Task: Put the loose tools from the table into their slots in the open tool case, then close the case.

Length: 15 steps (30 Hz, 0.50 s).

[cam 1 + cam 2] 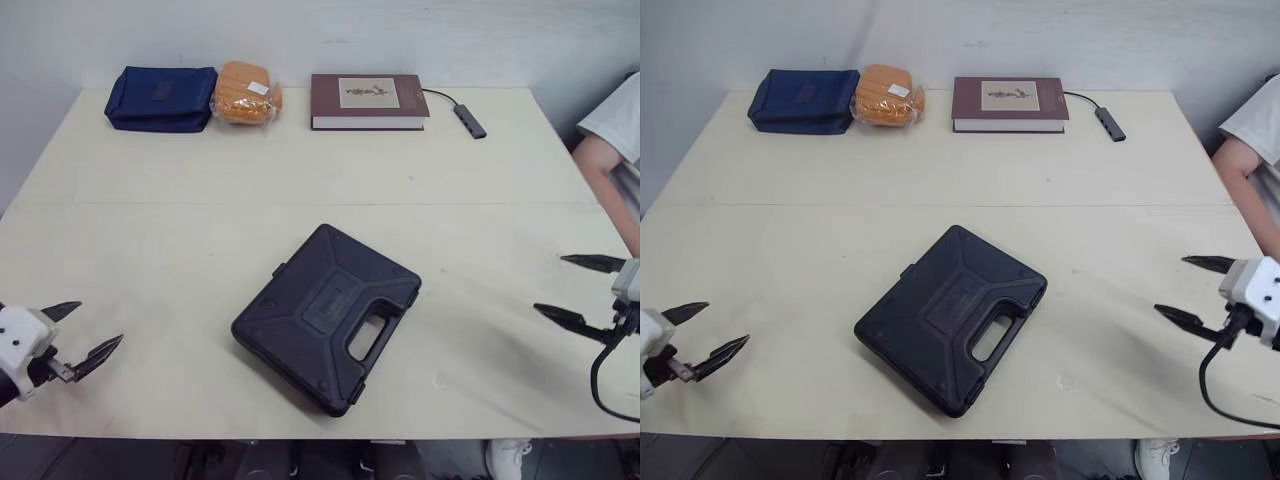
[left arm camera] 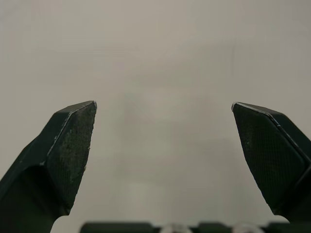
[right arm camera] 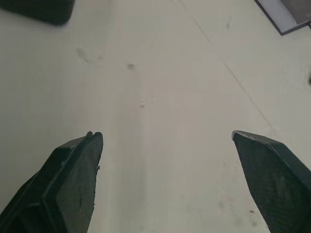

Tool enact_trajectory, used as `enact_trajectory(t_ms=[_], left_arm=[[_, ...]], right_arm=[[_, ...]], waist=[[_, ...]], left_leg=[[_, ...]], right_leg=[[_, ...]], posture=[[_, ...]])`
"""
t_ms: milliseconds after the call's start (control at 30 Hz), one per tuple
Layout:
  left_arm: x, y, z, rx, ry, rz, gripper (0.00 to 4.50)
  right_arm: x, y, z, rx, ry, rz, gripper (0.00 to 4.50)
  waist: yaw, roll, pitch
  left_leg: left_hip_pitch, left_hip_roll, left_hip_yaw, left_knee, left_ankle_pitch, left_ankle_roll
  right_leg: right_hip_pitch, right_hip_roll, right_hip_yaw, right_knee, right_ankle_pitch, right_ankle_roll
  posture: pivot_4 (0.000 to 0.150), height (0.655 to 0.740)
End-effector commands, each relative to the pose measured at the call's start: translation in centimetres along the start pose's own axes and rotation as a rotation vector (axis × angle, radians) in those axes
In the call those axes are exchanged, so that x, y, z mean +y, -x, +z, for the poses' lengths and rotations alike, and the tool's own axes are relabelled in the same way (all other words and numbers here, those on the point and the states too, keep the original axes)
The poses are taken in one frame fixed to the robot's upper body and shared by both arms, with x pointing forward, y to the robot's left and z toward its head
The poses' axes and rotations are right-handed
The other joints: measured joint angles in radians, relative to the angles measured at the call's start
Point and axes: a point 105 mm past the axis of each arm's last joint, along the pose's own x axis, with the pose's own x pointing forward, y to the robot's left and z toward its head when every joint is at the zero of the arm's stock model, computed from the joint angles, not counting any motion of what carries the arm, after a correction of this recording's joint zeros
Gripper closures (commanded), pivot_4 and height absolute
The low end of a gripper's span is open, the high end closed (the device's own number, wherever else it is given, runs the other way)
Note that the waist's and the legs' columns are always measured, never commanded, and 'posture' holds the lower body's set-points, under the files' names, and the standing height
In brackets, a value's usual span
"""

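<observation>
A black plastic tool case (image 1: 328, 316) lies shut and flat near the middle of the cream table (image 1: 300, 180), turned at an angle with its carry handle toward the front right. No loose tools are visible on the table. My left gripper (image 1: 82, 334) hovers open over the front left corner, well left of the case. My right gripper (image 1: 578, 290) hangs open near the right edge, well right of the case. Both hold nothing; each wrist view has bare tabletop between the fingers (image 2: 73, 141) (image 3: 73, 165).
Along the far edge sit a navy pouch (image 1: 161, 98), an orange bagged item (image 1: 246, 94), a brown book (image 1: 368, 101) and a grey USB hub with cable (image 1: 469, 119). A person's arm and white sleeve (image 1: 612, 150) lean in at the right edge.
</observation>
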Motion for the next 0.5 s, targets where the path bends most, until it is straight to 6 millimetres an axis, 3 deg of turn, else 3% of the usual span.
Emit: enact_trajectory(t_ms=[33,233,500], left_arm=[[0.8,0.8,0.0,-0.015,0.0,0.066,0.0],[-0.5,-0.4,-0.3,0.001,-0.012,0.033,0.0],[-0.6,-1.4,0.6,-0.039,-0.024,0.015,0.0]], right_arm=[[-1.3,0.6,0.2,0.009,0.042,-0.027,0.07],[-2.2,0.2,0.2,0.002,0.053,-0.05,0.07],[-2.1,-0.4,0.4,-0.012,0.045,-0.046,0.07]], waist=[[0.001,0.0,0.0],[-0.004,0.0,0.0],[-0.004,0.0,0.0]], left_leg=[[0.0,0.0,0.0,0.0,0.0,0.0],[0.0,0.0,0.001,0.0,0.0,0.0],[0.0,0.0,0.002,0.001,0.0,0.0]], right_leg=[[0.0,0.0,0.0,0.0,0.0,0.0],[0.0,0.0,0.001,0.001,0.0,0.0],[-0.001,0.001,0.001,0.002,0.0,0.0]], posture=[[0.15,0.74],[0.15,0.74],[0.15,0.74]])
